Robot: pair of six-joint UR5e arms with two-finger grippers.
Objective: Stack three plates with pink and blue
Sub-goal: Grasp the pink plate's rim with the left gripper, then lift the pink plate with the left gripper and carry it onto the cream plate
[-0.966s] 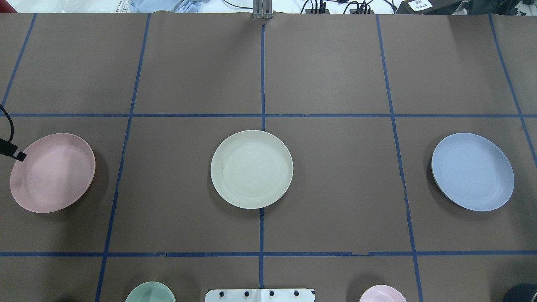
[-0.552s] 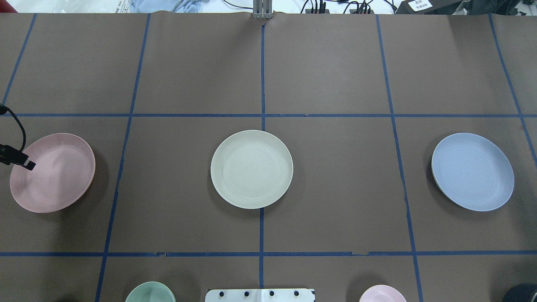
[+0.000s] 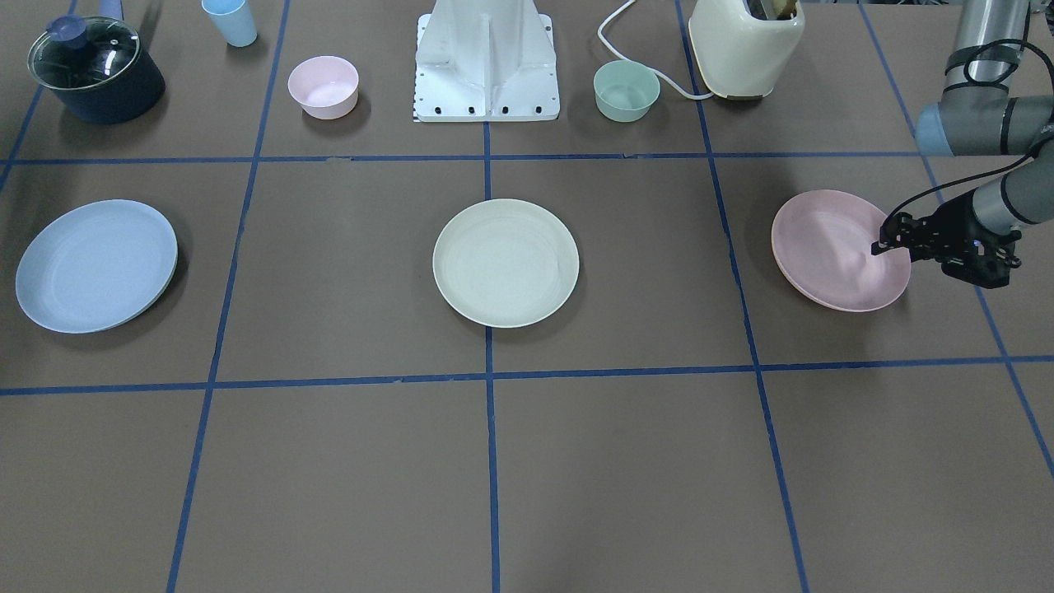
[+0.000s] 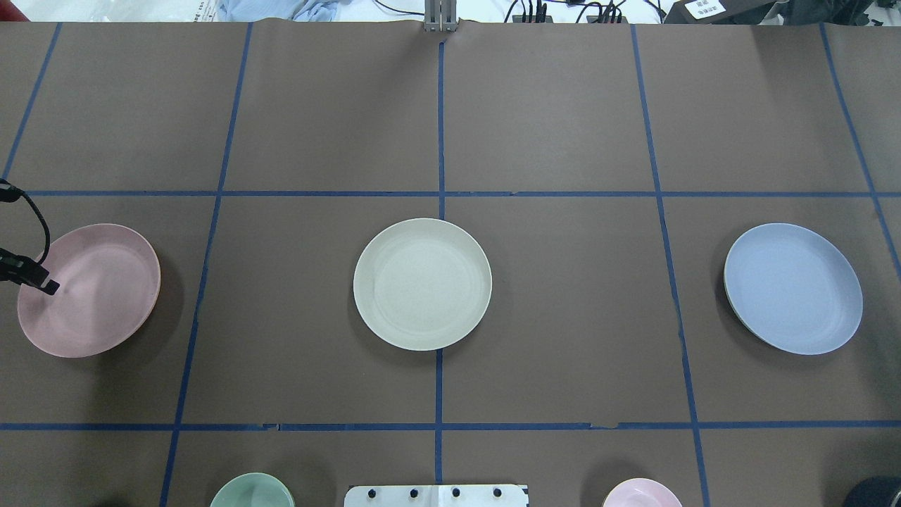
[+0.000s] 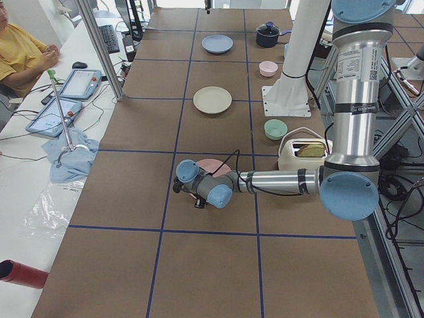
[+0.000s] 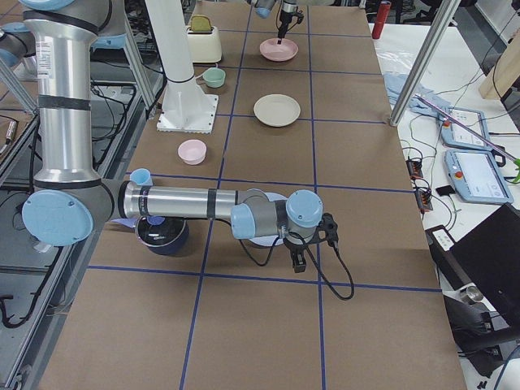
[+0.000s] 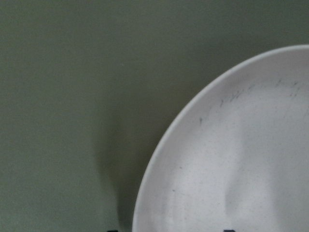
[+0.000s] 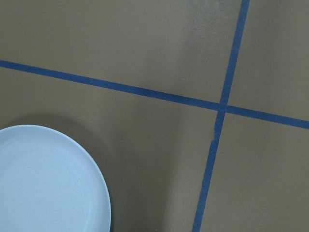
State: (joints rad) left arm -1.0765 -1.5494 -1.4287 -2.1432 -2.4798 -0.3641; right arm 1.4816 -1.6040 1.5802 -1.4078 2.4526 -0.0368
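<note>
Hanging the left hand low over the pink plate, at the rim on the side away from the other plates, with jaws partly open, closing, and gripping nothing. Straddling that rim in the wrist view: one dark tip peeking in over the plate's inside, the other over bare worktop just outside. Cannot tell whether touching the plate or hanging just clear of it. Seeing the cream plate well apart from this hand, toward the worktop's middle, lying flat and alone. Seeing the blue plate farther off, at the opposite end, also lying flat. Hanging the right hand just beside that plate, pointing down at the worktop, jaws wide open.
</note>
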